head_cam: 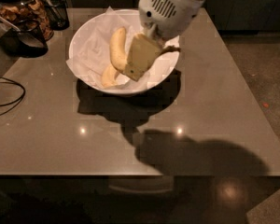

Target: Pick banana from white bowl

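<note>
Gripper [139, 59]: mine, upper centre of the frame, hanging from my white wrist housing [170, 8] above the right half of the white bowl. Its tan face sits just beside the banana, touching it. Grip state: closed on the banana.

Banana [117, 48]: long, pale yellow, only slightly curved. It is held in my gripper above the white bowl, running top to bottom.

Second banana [109, 76]: stubbier, deeper yellow. It lies in the white bowl, below and left of the first one, near the bowl's lower rim.

White bowl [82, 31]: wide, round, upper centre of the frame, lined with crinkled white paper [94, 55]. It stands on the table.

Table [210, 111]: grey-brown and glossy, with my arm's shadow across its lower right.

Glass jar [21, 8]: upper left corner, filled with brown snacks.

Black cable [9, 97]: left edge.
</note>
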You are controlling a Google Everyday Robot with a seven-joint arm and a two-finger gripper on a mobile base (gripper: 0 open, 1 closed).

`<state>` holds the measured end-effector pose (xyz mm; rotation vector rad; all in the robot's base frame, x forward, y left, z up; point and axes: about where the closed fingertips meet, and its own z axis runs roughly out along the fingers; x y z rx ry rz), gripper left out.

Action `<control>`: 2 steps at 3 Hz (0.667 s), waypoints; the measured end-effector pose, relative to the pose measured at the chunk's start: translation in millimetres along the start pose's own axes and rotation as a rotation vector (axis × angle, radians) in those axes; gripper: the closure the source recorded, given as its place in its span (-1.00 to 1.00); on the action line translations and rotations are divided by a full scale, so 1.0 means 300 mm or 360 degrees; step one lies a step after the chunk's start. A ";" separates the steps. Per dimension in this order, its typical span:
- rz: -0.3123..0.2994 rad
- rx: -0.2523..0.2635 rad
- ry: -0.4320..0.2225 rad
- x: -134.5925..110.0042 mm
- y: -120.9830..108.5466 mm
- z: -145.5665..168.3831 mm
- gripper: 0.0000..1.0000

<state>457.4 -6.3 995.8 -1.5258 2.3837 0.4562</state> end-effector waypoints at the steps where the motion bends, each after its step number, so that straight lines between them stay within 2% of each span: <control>1: 0.0111 -0.0008 -0.0020 0.055 0.109 -0.040 1.00; 2: 0.0111 -0.0008 -0.0020 0.055 0.109 -0.040 1.00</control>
